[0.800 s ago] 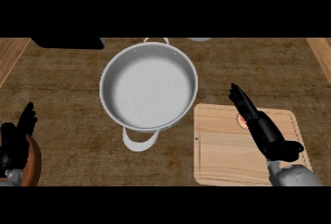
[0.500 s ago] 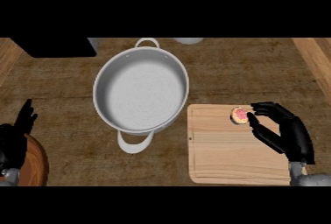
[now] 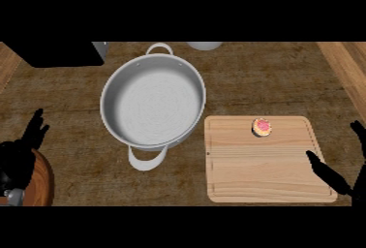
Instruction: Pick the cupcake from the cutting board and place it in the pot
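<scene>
Facing the pick itself, not yet begun: seeing the cupcake [image 3: 262, 127] sitting free on the board [image 3: 265, 174], near its far edge and about midway across, close to the pot [image 3: 154, 101] but not touching it. Showing the right hand [image 3: 328, 174] at the view's right edge over the board's near right corner, fingers straight and spread, grasping nothing, apart from the cupcake. Resting the left hand [image 3: 25, 147] at the left edge, fingers up and relaxed, likewise holding nothing. Judging the cupcake as light, soft and easily crushed, with pink frosting likely smearing under any touch. Favouring a hold low on the sides, thumb opposing fingers across the base, avoiding the top. Expecting little slip in the carry, but risking a squashed or tipped cake if closing too far. Needing then 1 short carry left and a release inside the pot's rim.
</scene>
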